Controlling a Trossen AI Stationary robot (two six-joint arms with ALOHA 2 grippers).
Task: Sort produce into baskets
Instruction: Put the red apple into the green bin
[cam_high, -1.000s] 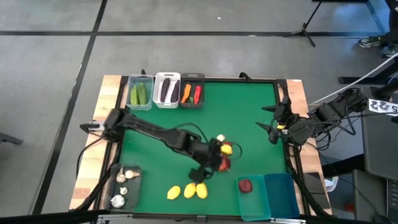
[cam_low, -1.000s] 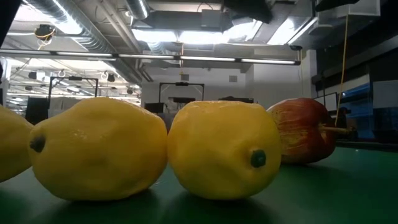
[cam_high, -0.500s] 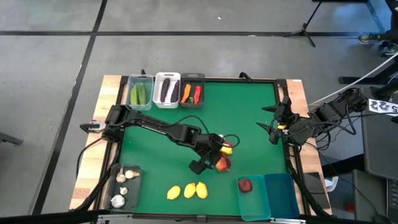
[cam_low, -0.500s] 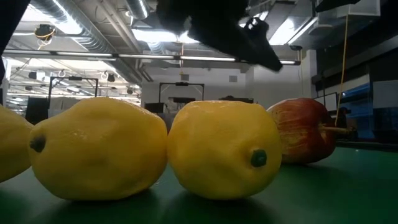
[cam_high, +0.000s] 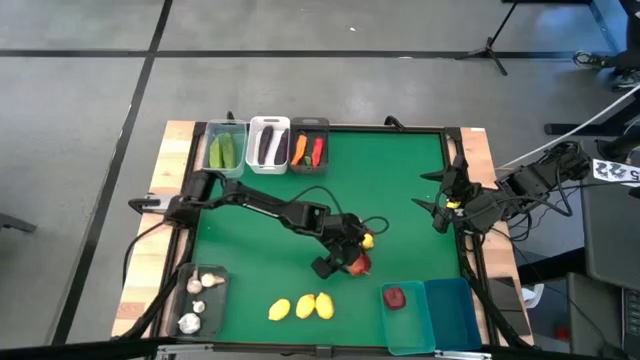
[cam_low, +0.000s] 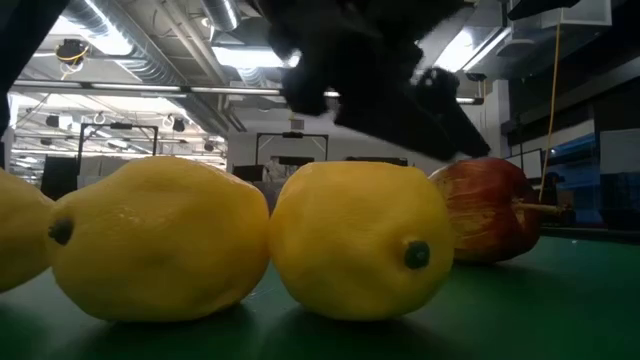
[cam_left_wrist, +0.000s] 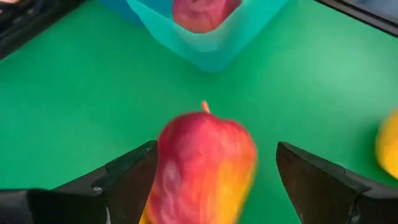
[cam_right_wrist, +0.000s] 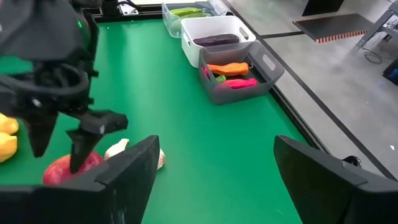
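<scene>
A red-and-yellow apple (cam_high: 357, 263) lies on the green mat near the middle; it also shows in the left wrist view (cam_left_wrist: 202, 168) and the low view (cam_low: 490, 215). My left gripper (cam_left_wrist: 214, 158) is low over it and open, one finger on each side. One finger (cam_left_wrist: 134, 171) is close against the apple; I cannot tell whether it touches. My right gripper (cam_right_wrist: 214, 168) is open and empty at the table's right edge (cam_high: 445, 205). Three lemons (cam_high: 302, 306) lie near the front edge.
At the far edge stand a clear bin with cucumbers (cam_high: 226, 150), a white bin with eggplants (cam_high: 268, 145) and a grey bin with carrot and chili (cam_high: 308, 148). A dark bin with garlic (cam_high: 200, 300) is front left. Two teal bins (cam_high: 450, 310) are front right, one holding a red fruit (cam_high: 396, 297). A garlic bulb (cam_right_wrist: 118, 149) lies beside the apple.
My left gripper has come down toward the red apple: in the low view it drops from the picture's top to just above the fruit. The apple and the lemons have stayed in place.
</scene>
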